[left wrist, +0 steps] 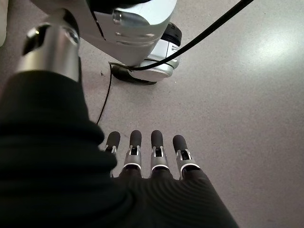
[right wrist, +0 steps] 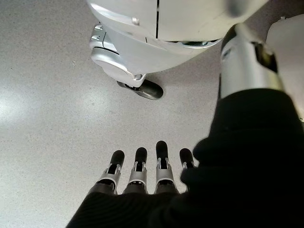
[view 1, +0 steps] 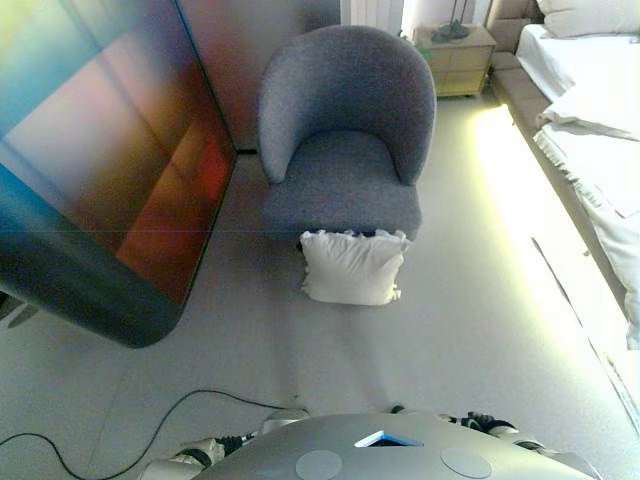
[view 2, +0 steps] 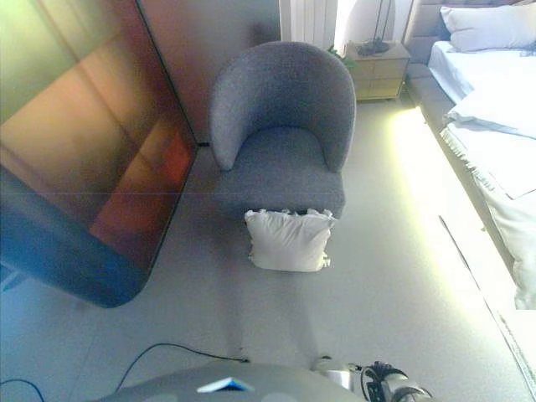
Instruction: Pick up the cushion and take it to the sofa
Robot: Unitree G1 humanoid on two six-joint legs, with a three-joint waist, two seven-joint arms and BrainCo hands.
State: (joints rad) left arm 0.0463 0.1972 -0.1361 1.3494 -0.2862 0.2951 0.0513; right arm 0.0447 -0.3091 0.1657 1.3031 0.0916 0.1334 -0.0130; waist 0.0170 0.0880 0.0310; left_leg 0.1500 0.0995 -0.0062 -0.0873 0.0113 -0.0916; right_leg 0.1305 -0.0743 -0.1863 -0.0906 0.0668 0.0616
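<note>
Silver fingers of the left hand [left wrist: 152, 164] and right hand [right wrist: 142, 173] hang straight, holding nothing.

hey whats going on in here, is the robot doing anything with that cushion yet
Not yet. The white cushion lies on the floor, leaning against the front of the grey armchair. Neither hand touches it: the left hand and the right hand both hang down with straight fingers over bare floor, holding nothing. A bed stands along the right side.
</note>
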